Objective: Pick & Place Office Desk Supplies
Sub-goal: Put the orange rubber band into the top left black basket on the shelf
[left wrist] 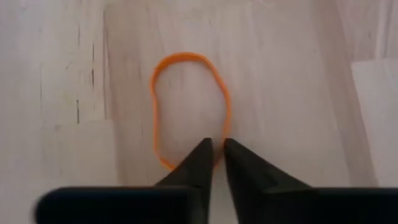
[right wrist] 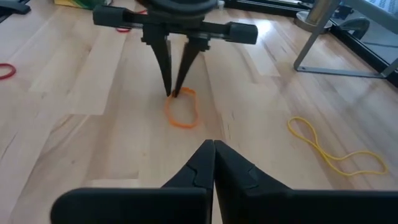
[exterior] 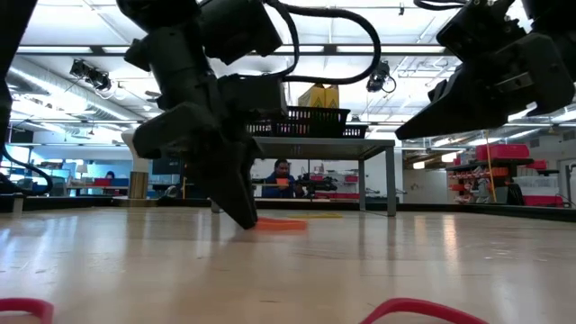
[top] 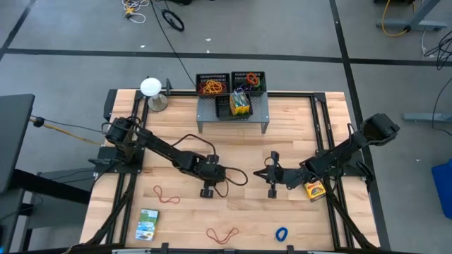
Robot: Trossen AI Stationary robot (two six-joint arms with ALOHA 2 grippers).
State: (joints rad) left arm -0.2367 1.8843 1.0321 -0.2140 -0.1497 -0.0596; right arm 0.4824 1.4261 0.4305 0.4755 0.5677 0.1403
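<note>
An orange rubber band point(left wrist: 189, 106) lies flat on the wooden table point(top: 296, 134) near its middle. My left gripper point(left wrist: 217, 152) slants down onto the band's near end and is closing on it; the right wrist view shows it head-on point(right wrist: 175, 92), and in the low view its fingers point(exterior: 238, 202) touch down beside the band point(exterior: 281, 224). My right gripper point(right wrist: 213, 149) hovers shut and empty a little to the band's right, pointing at it. In the high view the left gripper point(top: 220, 175) hides the band. My left gripper is about to pinch the orange band's near end point(left wrist: 217, 163) between its two fingertips, a single strand of the loop. The fingers come slanting down from the table's left. The rest of the loop point(right wrist: 183, 115) lies slack and flat on the table.
A grey shelf point(top: 212, 116) at the far middle carries black mesh trays point(top: 247, 75) with rubber bands and a yellow-green box point(top: 240, 106). A metal canister with a round white top point(top: 150, 87) stands far left. Loose red point(top: 167, 194), orange point(top: 222, 234), blue point(top: 282, 233) and yellow point(right wrist: 336, 152) bands and two boxes point(top: 147, 224) point(top: 314, 189) lie around.
</note>
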